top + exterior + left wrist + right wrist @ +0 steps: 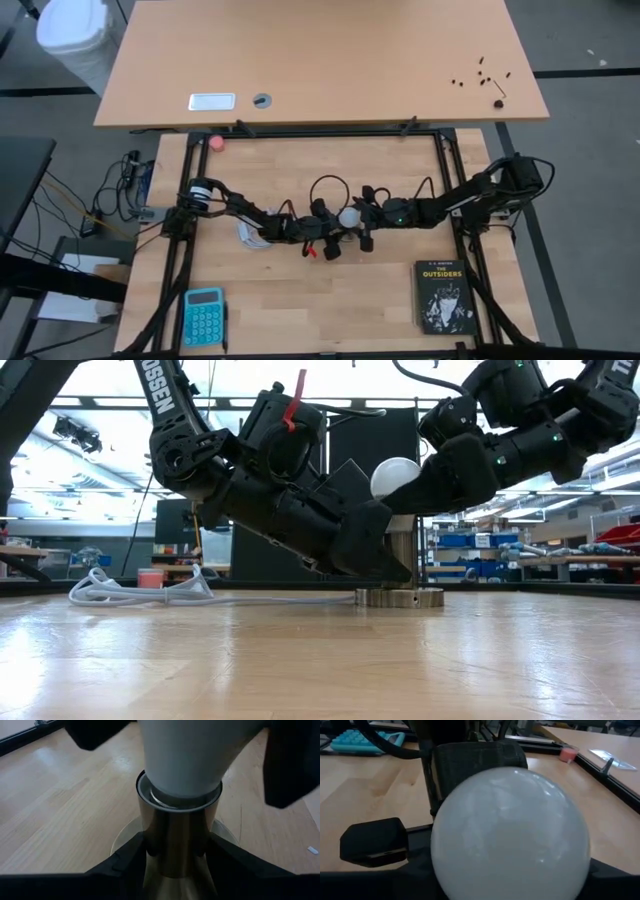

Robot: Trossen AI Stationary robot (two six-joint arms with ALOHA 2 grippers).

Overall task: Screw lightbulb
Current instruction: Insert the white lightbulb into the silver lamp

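The white lightbulb (395,475) stands upright with its narrow neck (180,787) down in the mouth of a metallic socket (400,597) at the table's middle. The socket's round foot rests flat on the wood. My left gripper (385,565) comes from the table's left and is shut on the socket's upright tube. My right gripper (354,217) comes from the right and is still open around the lightbulb's globe (510,835). The screw base is hidden inside the socket. My left gripper pinches the socket's upright tube (175,840) between its two fingers (130,862), below the rim. The fingers come slanting down from the table's left. The socket stands upright with its foot on the table. My right gripper has the lightbulb's round globe (250,750) between its two open fingers (290,765), not yet held. It comes nearly level from the table's right, slightly downward. The lightbulb stands upright, neck in the socket's mouth.
A white cord (140,592) lies coiled on the table left of the socket. A black book (443,296) lies near the front right, a blue calculator (203,315) at the front left, a pink object (216,143) at the far left corner.
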